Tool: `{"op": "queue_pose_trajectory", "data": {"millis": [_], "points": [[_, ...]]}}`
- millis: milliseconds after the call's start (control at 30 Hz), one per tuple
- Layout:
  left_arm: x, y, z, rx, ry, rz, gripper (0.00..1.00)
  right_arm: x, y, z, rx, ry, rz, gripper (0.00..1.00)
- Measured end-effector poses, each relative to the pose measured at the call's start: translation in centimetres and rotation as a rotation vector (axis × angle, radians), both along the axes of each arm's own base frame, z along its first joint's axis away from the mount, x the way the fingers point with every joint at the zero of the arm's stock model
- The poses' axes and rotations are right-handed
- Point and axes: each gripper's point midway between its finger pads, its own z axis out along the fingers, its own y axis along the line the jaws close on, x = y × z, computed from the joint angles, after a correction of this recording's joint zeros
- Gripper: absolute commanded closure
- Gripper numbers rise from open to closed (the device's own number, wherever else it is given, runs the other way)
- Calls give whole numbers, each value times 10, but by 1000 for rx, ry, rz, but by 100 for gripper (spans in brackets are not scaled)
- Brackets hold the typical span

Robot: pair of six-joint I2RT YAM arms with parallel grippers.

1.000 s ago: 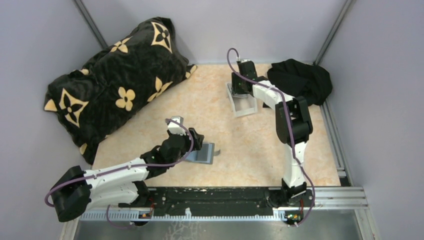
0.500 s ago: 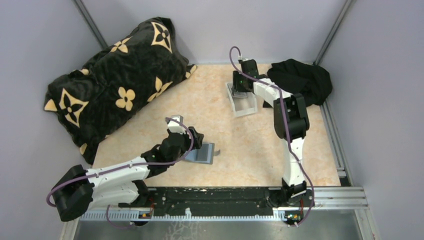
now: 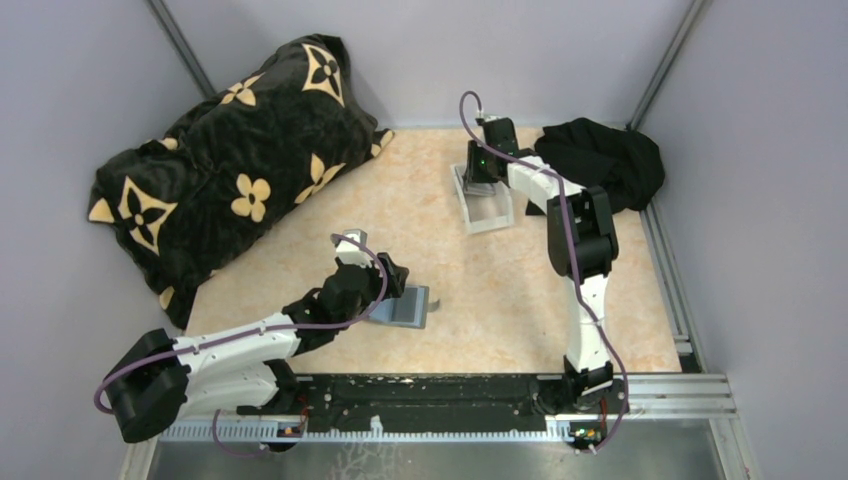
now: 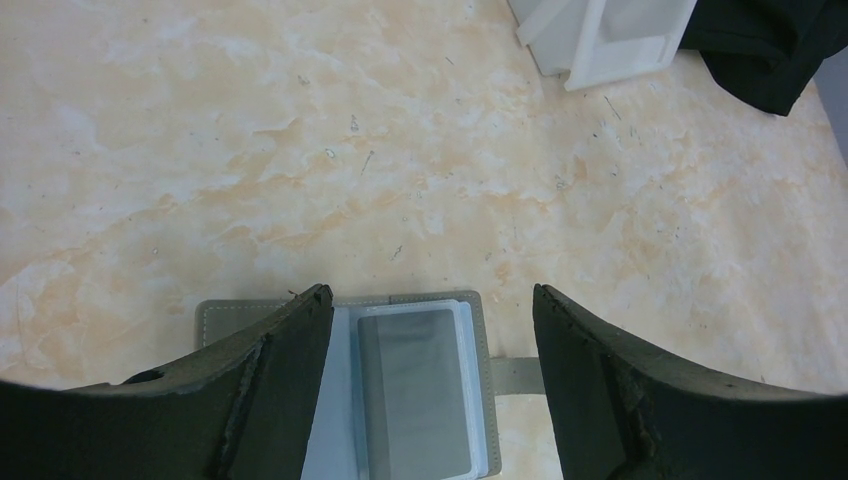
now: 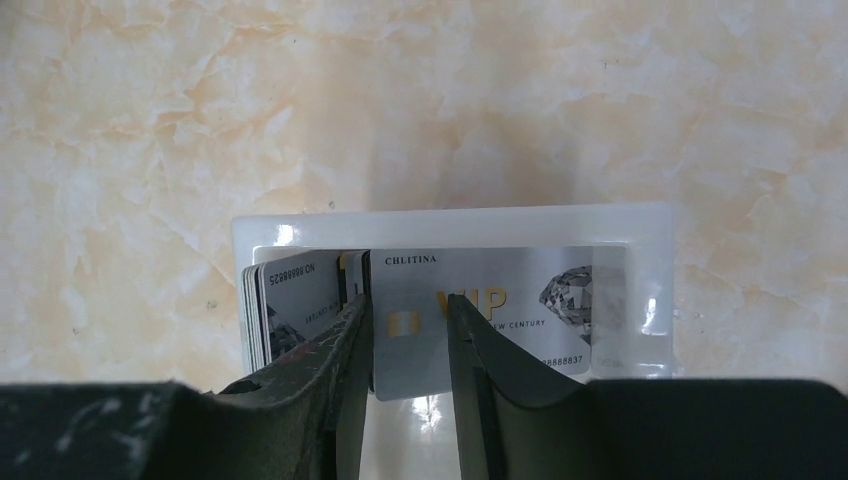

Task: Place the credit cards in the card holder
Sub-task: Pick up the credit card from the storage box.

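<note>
We see a black plush blanket (image 3: pixel 235 160) with tan flower motifs bunched up along the far left side of the marbled orange desk (image 3: pixel 400 190), against the grey wall. In the far right corner lies a crumpled black cloth (image 3: pixel 600 160). Just to its left a small white tray (image 3: pixel 490 222) sits on the desk, near the cloth's edge.

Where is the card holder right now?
In the top view, the card holder lies open mid-table, right below the left gripper, nearer than the white tray.
</note>
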Motion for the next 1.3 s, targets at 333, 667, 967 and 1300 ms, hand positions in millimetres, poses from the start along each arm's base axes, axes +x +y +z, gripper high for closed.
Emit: {"op": "queue_pose_trajectory", "data": {"millis": [333,667,967,1300], "points": [[0,-1,0,-4,4,-8,21,0,3,2,18,0,5,70],[1,-3,3,-16,-3,-11,21,-1,7,3,26,1,2,76],[1,-4,4,-25,-3,-16,22,-2,8,6,31,-1,1,80],[0,-5,4,-27,-1,-22,22,-6,7,9,29,6,2,83]]}}
